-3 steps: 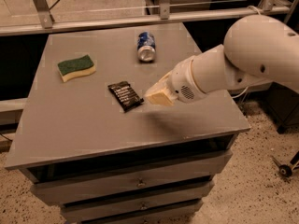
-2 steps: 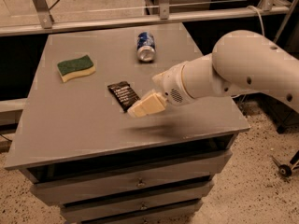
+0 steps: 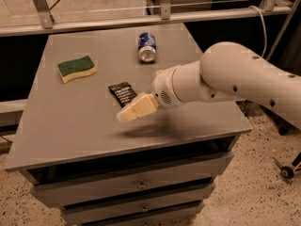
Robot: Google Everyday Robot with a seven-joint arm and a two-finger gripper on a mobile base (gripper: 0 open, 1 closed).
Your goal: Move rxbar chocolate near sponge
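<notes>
The rxbar chocolate (image 3: 121, 92), a flat black bar with white text, lies on the grey tabletop (image 3: 75, 121) near its middle. The sponge (image 3: 76, 68), green top over yellow foam, lies at the table's left, apart from the bar. My gripper (image 3: 126, 114) with cream fingers reaches in from the right on a white arm and hovers just in front of the bar, covering its near right corner. It holds nothing that I can see.
A blue soda can (image 3: 146, 46) lies on its side at the back of the table, behind the bar. The table has drawers (image 3: 141, 185) below its front edge. A metal rail (image 3: 141, 19) runs behind it.
My gripper has moved left and a little toward the table's front, from right of the bar to just in front of it. The bar, sponge and can have not moved.
</notes>
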